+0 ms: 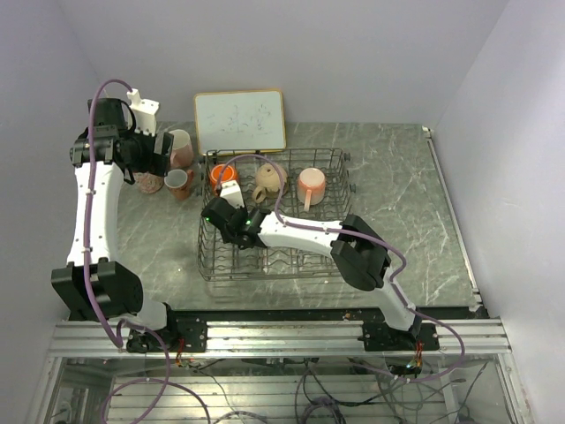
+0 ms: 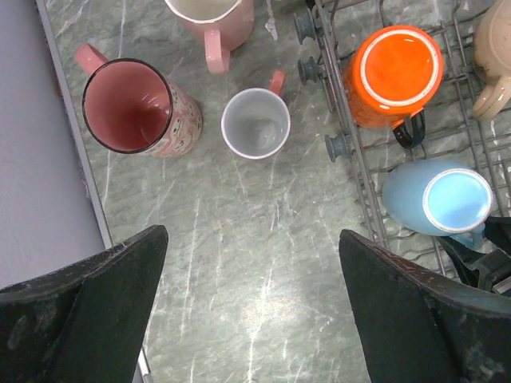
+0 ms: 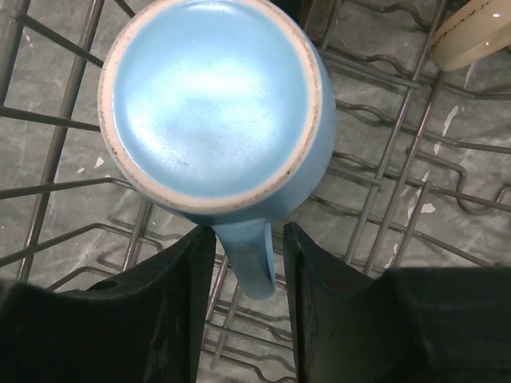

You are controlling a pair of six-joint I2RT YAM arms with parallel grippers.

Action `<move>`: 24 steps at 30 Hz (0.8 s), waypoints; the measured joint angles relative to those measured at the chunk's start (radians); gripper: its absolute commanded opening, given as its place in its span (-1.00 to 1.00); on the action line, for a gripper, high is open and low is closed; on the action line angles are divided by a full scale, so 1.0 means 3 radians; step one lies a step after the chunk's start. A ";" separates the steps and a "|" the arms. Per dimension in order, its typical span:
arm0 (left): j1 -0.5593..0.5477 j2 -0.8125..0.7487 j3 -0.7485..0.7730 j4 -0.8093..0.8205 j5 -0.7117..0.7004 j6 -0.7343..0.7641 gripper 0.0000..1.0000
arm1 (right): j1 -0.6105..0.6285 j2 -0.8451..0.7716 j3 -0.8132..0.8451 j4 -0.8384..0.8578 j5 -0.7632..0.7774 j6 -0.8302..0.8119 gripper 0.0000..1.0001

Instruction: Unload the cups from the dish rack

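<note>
The dark wire dish rack holds an upturned orange cup, a tan cup and a salmon cup. My right gripper reaches into the rack's left side. Its jaws stand narrowly apart on either side of the handle of the upturned light blue cup, with a gap at the right finger. My left gripper is open and empty above the table left of the rack. Below it stand a pink cup, a smaller cup and another pink cup.
A wood-framed whiteboard leans at the back behind the rack. The rack's wire wall runs close to the unloaded cups. A wall rises at the table's left edge. Upright tines surround the blue cup.
</note>
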 measured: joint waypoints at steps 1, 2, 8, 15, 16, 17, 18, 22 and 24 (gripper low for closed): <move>0.0001 -0.0006 0.0000 -0.0001 0.0013 0.0000 1.00 | -0.0001 0.0000 0.0000 0.0000 -0.0011 -0.0010 -0.36; 0.0000 -0.0014 0.0000 -0.0001 0.0028 0.0001 0.99 | -0.0001 0.0000 0.0000 0.0003 -0.0023 -0.0018 -0.42; 0.0001 -0.0103 -0.0057 -0.0034 0.0200 0.0079 0.99 | 0.0001 0.0000 0.0000 -0.0003 -0.0069 -0.0047 -0.88; 0.0003 -0.0373 -0.0381 -0.0099 0.0566 0.0446 0.98 | -0.0001 -0.0020 0.0000 -0.0020 -0.0094 -0.0056 -1.00; 0.0004 -0.0426 -0.0441 -0.0112 0.0631 0.0526 0.98 | -0.0009 -0.0041 -0.0008 -0.0036 -0.0122 -0.0053 -1.00; 0.0004 -0.0478 -0.0497 -0.0137 0.0697 0.0614 0.98 | -0.0023 -0.0081 -0.0037 -0.0045 -0.0167 -0.0048 -1.00; 0.0005 -0.0523 -0.0544 -0.0164 0.0757 0.0692 0.99 | -0.0039 -0.0130 -0.0069 -0.0047 -0.0211 -0.0045 -1.00; 0.0006 -0.0703 -0.0792 -0.0248 0.0989 0.1063 1.00 | -0.0203 -0.0552 -0.0346 -0.0013 -0.0554 0.0036 -1.00; 0.0006 -0.0778 -0.0928 -0.0261 0.1082 0.1232 0.99 | -0.0336 -0.0801 -0.0476 0.0042 -0.0744 0.0098 -1.00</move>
